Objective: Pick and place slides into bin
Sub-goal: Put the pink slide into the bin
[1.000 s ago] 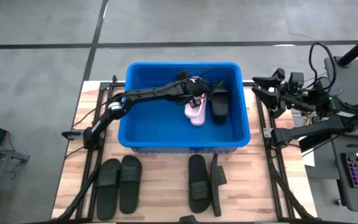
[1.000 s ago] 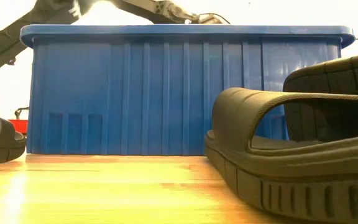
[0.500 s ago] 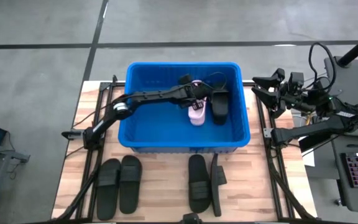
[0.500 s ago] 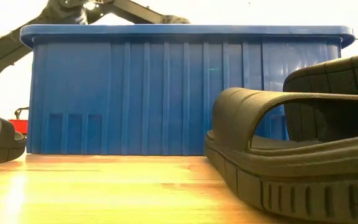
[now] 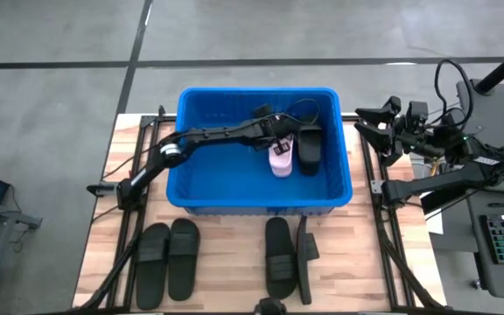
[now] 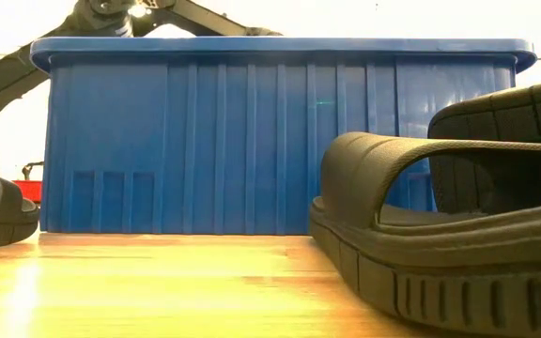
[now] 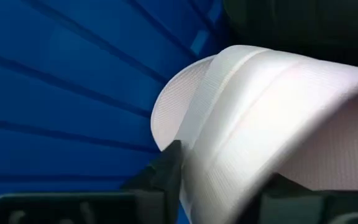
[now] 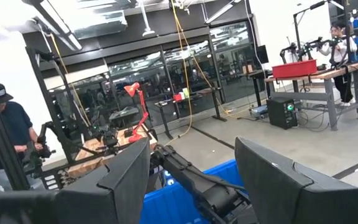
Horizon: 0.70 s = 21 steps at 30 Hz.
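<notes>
left gripper [image 5: 276, 140] inside blue bin [image 5: 195, 188], centre-right of high view, opening to let go of pale pink slide [image 5: 280, 157]. black slide [image 5: 309, 146] in bin just right of it. four black slides on table [image 5: 226, 262] at bottom of frame: pair lower left [image 5: 167, 261], pair lower centre [image 5: 287, 258]. right gripper [image 5: 366, 122] parked right of bin, fingers spread.

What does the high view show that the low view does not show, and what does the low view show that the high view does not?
Only the high view shows the inside of the blue bin: the left gripper is letting go of a pale pink slide beside a black slide lying there. It also shows the right gripper, which waits off the table's right side, jaws open. Only the low view shows the bin's ribbed outer wall and the thick sole of the nearest black slide. Both show the bin and black slides on the wooden table in front of it.
</notes>
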### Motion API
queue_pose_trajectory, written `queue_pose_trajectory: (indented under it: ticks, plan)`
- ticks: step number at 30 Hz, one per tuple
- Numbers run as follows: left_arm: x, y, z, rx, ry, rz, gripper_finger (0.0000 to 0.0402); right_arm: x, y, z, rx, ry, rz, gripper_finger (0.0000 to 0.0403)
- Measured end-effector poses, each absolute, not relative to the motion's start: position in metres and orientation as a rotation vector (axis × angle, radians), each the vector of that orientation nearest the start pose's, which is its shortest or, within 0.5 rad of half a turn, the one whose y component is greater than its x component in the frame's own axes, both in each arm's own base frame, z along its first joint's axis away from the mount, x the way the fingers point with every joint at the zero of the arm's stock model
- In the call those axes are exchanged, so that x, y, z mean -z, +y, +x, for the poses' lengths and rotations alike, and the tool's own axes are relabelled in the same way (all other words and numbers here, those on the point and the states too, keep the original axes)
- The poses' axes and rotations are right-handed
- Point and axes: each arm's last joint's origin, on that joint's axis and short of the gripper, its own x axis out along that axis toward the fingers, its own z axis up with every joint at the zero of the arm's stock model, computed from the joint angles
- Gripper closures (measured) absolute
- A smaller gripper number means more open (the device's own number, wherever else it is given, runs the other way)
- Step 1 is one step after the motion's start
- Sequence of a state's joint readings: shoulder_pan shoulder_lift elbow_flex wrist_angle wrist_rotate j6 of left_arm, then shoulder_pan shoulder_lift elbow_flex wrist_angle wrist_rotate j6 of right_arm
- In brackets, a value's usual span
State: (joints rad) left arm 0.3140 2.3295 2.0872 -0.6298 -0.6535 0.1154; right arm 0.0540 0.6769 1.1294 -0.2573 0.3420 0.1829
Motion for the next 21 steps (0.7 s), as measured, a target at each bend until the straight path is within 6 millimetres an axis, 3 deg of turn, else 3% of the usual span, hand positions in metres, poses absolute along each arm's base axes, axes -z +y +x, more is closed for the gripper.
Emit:
queue_pose_trajectory:
  ticks: [5,11,16,21]
  plan:
    - [-0.225,0.175,0.482,-0.794,0.946,0.229,0.0233,-0.448,-0.004,0.102,0.269,-0.218,0.220,0.0177]
    - [-0.230,0.172,0.484,-0.606,0.954,0.251,0.0150,-0.448,-0.004,0.102,0.269,-0.217,0.219,0.0177]
    - [-0.234,0.170,0.483,-0.579,0.961,0.272,0.0110,-0.448,-0.004,0.102,0.269,-0.217,0.219,0.0177]
    - [-0.241,0.168,0.480,-0.546,0.957,0.259,0.0094,-0.448,-0.004,0.102,0.269,-0.216,0.216,0.0177]
